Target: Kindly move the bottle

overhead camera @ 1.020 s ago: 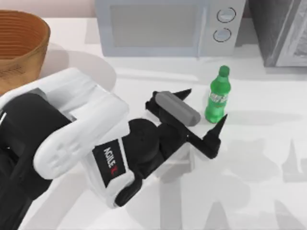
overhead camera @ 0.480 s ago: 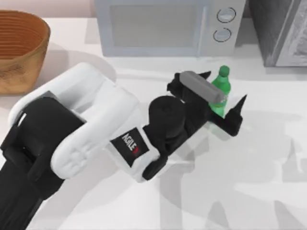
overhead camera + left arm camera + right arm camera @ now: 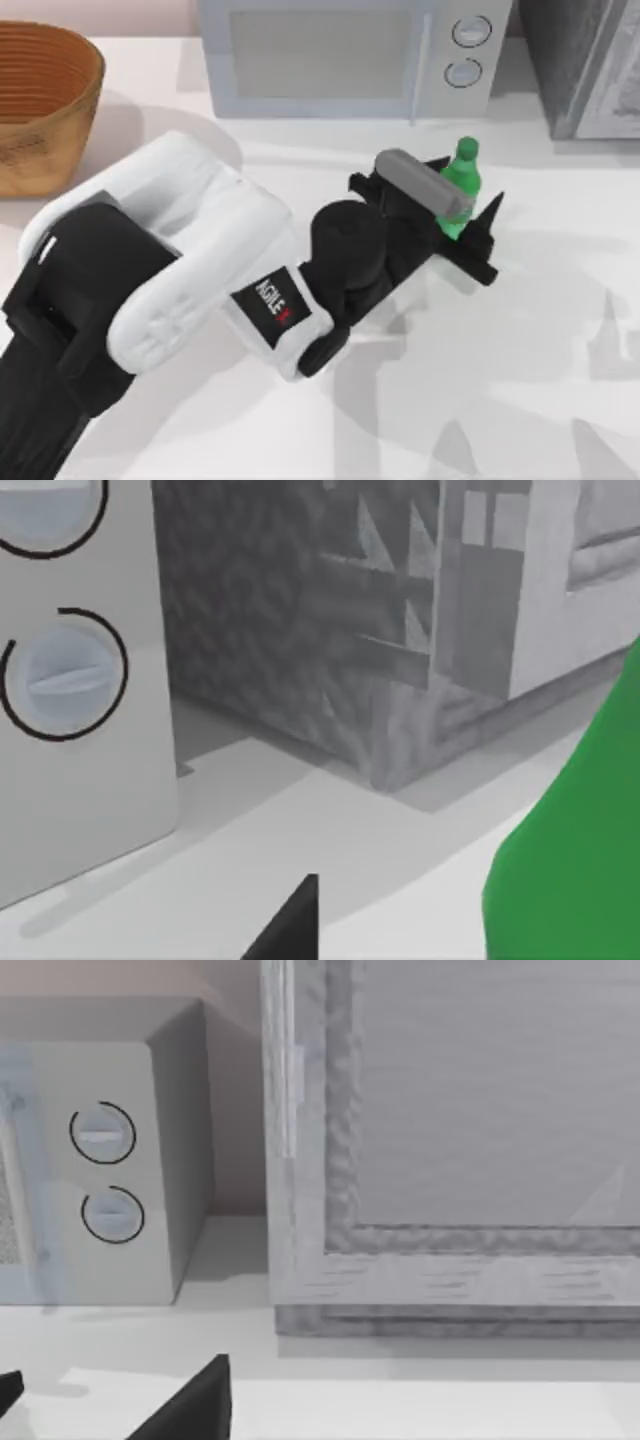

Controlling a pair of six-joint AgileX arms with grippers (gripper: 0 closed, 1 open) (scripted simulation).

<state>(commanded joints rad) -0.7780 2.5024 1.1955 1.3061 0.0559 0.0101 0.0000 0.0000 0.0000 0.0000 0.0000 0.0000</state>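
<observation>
**Left claw around the green bottle near the microwave**

The bottle (image 3: 461, 180) stood upright on the white table (image 3: 520, 380), in front of the right end of the microwave (image 3: 345, 55). It was of smooth bright green plastic, with a round screw cap and a pale label band around its narrow middle. In the left wrist view its green body (image 3: 580, 850) was a curved plain surface close to the camera.

The left claw (image 3: 462, 215) was at the bottle. Its two black pointed fingers (image 3: 488, 222) stood on either side of the lower body, with a small gap, and I could not tell if they already pressed the plastic. The arm behind it had a glossy white shell and black round segments, and a grey cylinder lay across the wrist.

The microwave was a pale grey box with two round knobs (image 3: 65, 675). To the right of it stood a grey cabinet (image 3: 450, 1160) with a rough, speckled texture on its frame. A woven brown basket (image 3: 40, 100) with a ribbed wall was at the far left of the table.

In the right wrist view a dark pointed finger (image 3: 195, 1405) of the right claw was seen, facing the microwave and the cabinet; how far this claw was open I could not tell.
</observation>
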